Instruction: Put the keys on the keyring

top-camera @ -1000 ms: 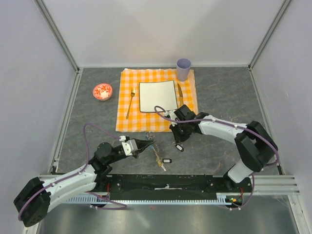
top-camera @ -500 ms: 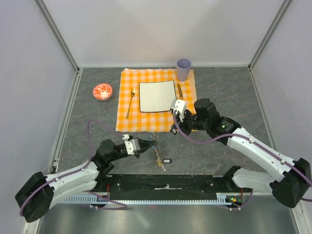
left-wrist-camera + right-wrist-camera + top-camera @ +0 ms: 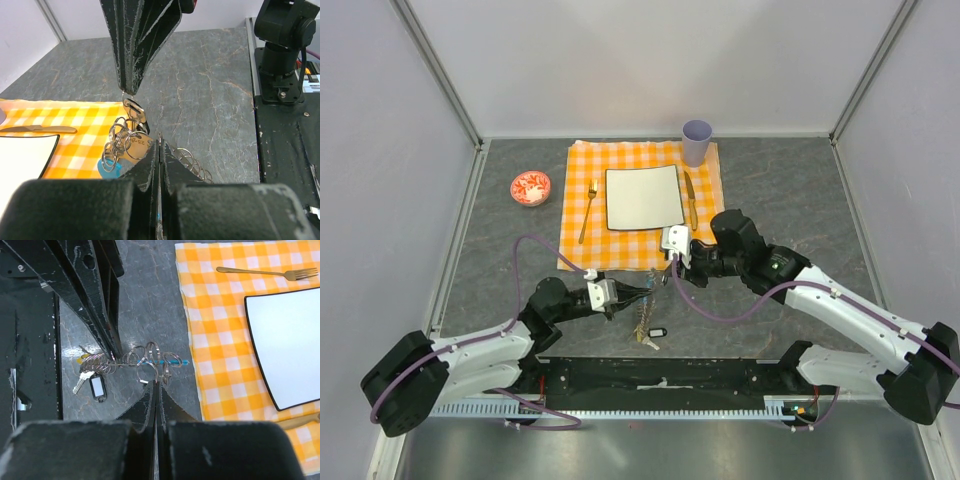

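Note:
My left gripper [image 3: 640, 292] is shut on the keyring [image 3: 122, 139], a bunch of thin silvery wire rings with a turquoise tag [image 3: 107, 170], held well above the table. The rings [image 3: 146, 358] and the turquoise tag [image 3: 173, 361] also show in the right wrist view. My right gripper [image 3: 666, 268] is shut on a silvery key [image 3: 134, 108], which hangs from its tip right against the rings. More keys [image 3: 642, 328] with a black-and-white fob [image 3: 658, 331] lie under the left gripper; they also show in the right wrist view [image 3: 83, 380].
An orange checked cloth [image 3: 580, 215] holds a white square plate [image 3: 642, 196], a gold fork [image 3: 588, 210] and a gold knife [image 3: 690, 198]. A lilac cup [image 3: 697, 141] stands at its far right corner. A red-and-white bowl [image 3: 530, 187] sits at the left.
My right gripper has lifted from the table and moved left to meet the left gripper. My left gripper has moved slightly right with the keyring.

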You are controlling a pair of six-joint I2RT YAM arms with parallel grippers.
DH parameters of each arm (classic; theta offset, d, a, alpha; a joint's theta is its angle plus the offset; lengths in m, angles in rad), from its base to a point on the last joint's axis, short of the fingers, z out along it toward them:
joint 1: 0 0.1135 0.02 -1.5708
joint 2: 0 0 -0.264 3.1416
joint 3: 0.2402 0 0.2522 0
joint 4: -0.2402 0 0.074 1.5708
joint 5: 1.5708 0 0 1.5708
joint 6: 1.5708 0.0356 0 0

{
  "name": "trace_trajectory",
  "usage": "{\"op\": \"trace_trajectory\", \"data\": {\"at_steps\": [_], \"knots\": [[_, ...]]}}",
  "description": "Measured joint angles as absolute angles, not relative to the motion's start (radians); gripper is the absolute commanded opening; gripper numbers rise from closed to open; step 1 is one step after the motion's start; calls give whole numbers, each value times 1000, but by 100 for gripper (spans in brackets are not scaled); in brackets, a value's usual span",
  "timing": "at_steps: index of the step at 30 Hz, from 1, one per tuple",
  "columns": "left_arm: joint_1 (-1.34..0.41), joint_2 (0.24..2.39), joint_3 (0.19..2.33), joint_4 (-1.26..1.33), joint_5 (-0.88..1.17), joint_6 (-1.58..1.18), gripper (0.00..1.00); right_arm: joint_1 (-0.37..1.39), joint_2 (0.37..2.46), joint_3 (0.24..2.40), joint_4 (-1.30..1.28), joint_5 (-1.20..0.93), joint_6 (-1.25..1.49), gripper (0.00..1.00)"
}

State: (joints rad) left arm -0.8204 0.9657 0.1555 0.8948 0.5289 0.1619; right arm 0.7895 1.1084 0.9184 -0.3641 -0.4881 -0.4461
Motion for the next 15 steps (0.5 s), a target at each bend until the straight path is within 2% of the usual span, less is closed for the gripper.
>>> {"op": "trace_trajectory", "data": {"at_steps": [15], "knots": [[-820, 966, 158, 908, 525, 162, 2, 813, 1109, 919, -445, -538, -495, 0]]}}
